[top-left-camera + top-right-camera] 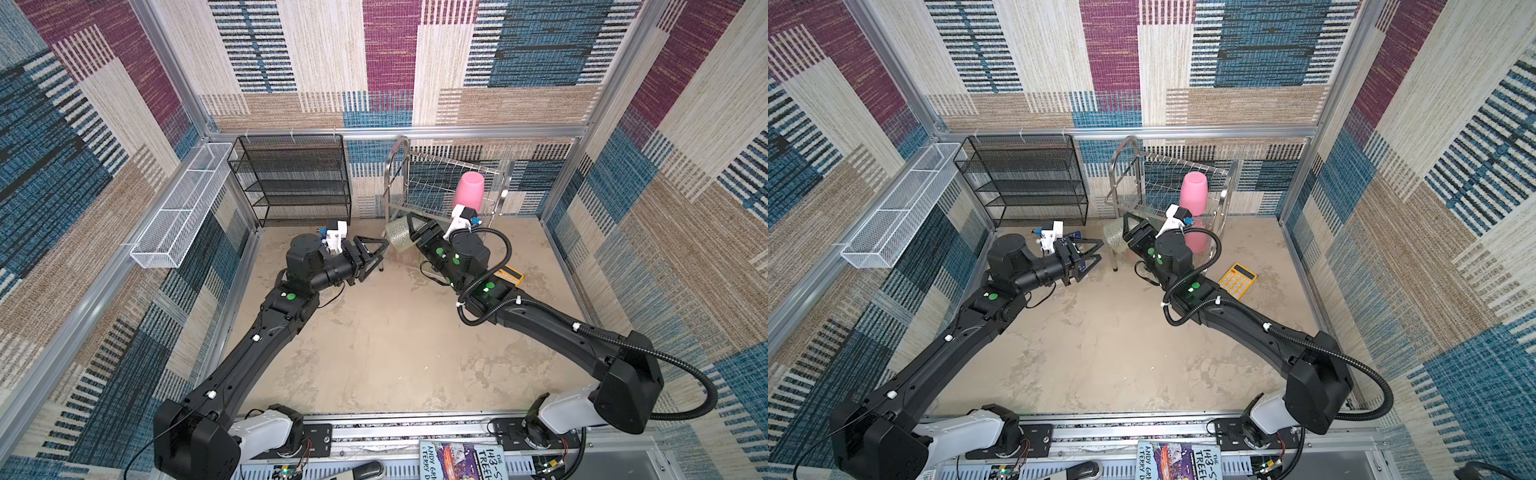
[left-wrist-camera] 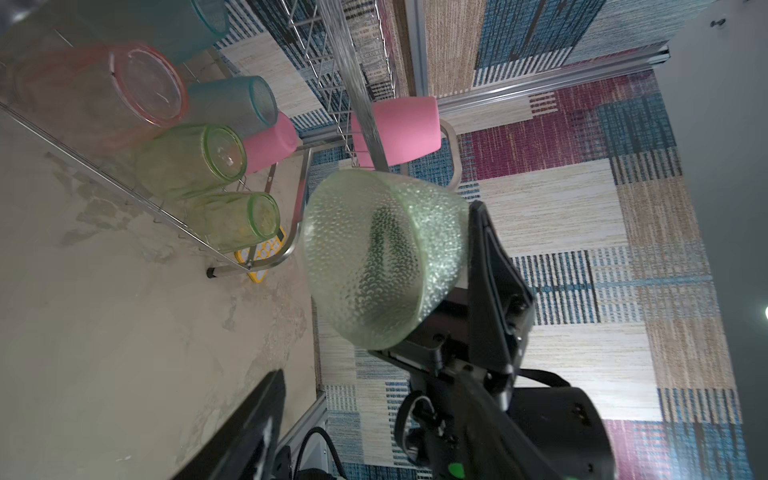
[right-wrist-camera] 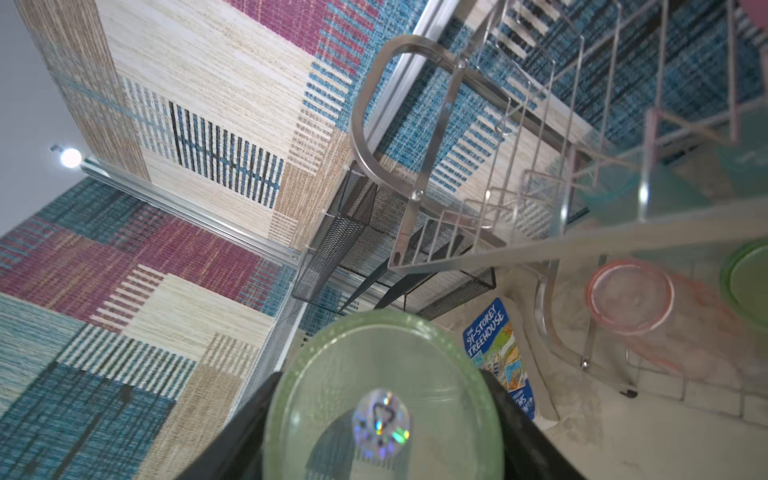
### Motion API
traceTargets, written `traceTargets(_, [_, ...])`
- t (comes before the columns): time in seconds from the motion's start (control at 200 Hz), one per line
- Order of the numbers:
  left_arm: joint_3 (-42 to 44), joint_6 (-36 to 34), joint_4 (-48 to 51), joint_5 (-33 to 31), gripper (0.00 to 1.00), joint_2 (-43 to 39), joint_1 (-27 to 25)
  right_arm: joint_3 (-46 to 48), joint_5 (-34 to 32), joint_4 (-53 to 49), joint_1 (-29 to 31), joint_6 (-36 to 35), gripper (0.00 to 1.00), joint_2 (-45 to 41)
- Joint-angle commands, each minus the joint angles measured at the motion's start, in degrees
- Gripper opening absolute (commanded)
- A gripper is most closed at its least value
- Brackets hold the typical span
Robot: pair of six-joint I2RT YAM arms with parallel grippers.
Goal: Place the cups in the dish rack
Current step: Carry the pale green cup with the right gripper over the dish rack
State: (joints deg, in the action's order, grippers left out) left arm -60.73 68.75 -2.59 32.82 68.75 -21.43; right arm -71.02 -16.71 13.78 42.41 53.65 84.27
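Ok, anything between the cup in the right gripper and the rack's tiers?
Yes: the shiny steel wire dish rack's arched side tube appears to stand between the dimpled yellow-green cup in the right gripper and its tiers.

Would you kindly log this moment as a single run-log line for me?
left gripper: open, empty | right gripper: shut on green cup | cup beside dish rack, not yet loaded | other cups: racked

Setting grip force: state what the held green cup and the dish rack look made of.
Green cup: probably plastic, see-through and dimpled; what lies behind shows through it. Dish rack: metal, likely polished steel; bright reflections on its wires and tubes.
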Motion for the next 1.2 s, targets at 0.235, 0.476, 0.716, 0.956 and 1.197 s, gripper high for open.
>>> traceTargets(0.235, [-9.0,-23.1,25.1,-6.7,0.89,1.7,1.2,-27.5,-9.8,-20.1,0.1,-35.5,0.55,12.1])
traceTargets(0.476, [-14.5,-34.9,34.4,-11.5,0.91,4.6,1.2,-42.6,-16.3,-21.8,0.0,-49.9,0.54,21.3])
traceTargets(0.716, [-15.7,-42.2,37.3,-13.7,0.91,6.1,1.1,-59.5,-19.3,-25.3,-0.7,-59.3,0.55,33.1])
traceTargets(0.956, [-13.9,-45.3,36.1,-12.4,0.91,6.1,1.1,-71.8,-18.2,-28.7,-3.0,-61.5,0.55,40.7])
traceTargets(1.197, [-11.7,-48.4,33.6,-12.7,0.91,4.4,1.0,-72.1,-15.6,-30.0,-6.4,-59.9,0.55,41.7])
